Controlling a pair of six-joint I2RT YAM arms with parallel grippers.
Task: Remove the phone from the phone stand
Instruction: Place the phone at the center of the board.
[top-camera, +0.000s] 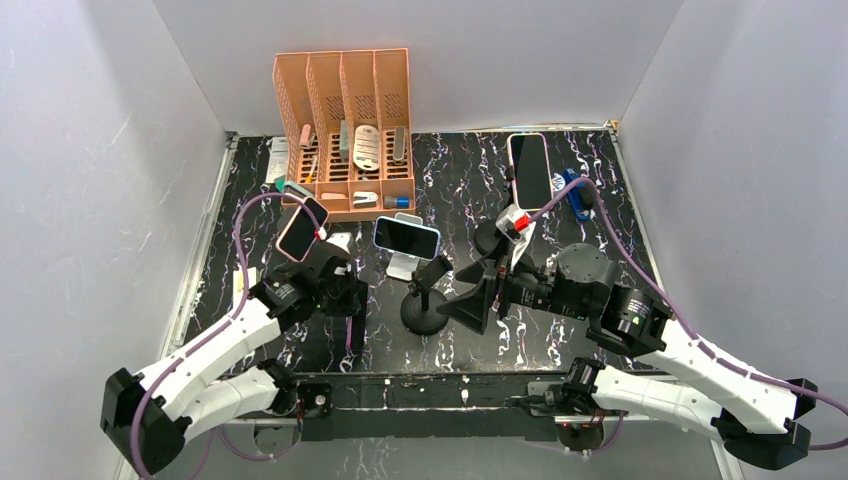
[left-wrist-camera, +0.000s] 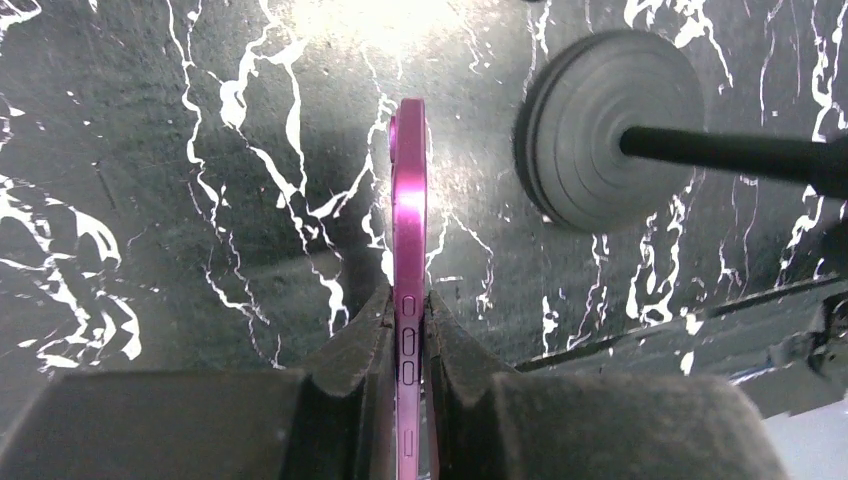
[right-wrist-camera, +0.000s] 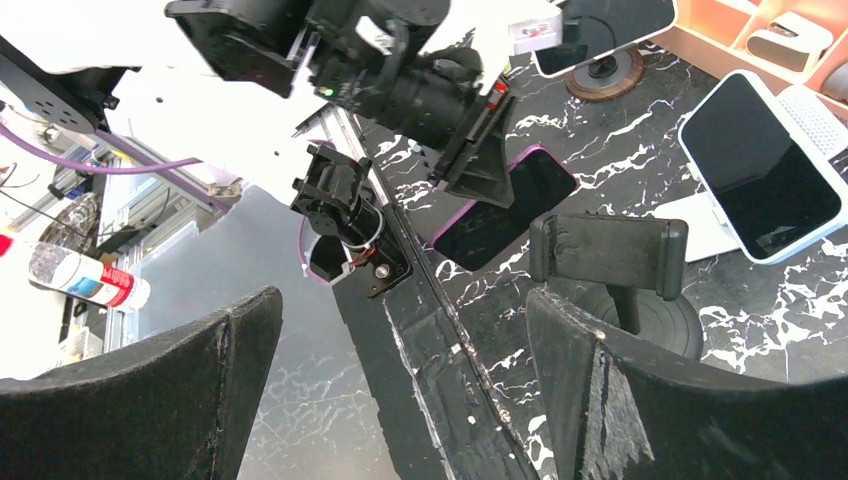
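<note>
My left gripper (left-wrist-camera: 408, 312) is shut on the long edge of a pink-cased phone (left-wrist-camera: 408, 215), which I see edge-on above the dark marbled table. From above, the phone (top-camera: 301, 232) is held up left of the black phone stand (top-camera: 424, 308). The stand's clamp (right-wrist-camera: 608, 255) is empty. Its round base (left-wrist-camera: 610, 125) lies to the right of the phone in the left wrist view. My right gripper (top-camera: 478, 297) is open just right of the stand, with nothing between its fingers (right-wrist-camera: 640, 400).
A second phone (top-camera: 407, 237) leans on a white stand behind the black one. A third phone (top-camera: 529, 170) stands at the back right. An orange organizer (top-camera: 345, 75) with small items is at the back. White walls enclose the table.
</note>
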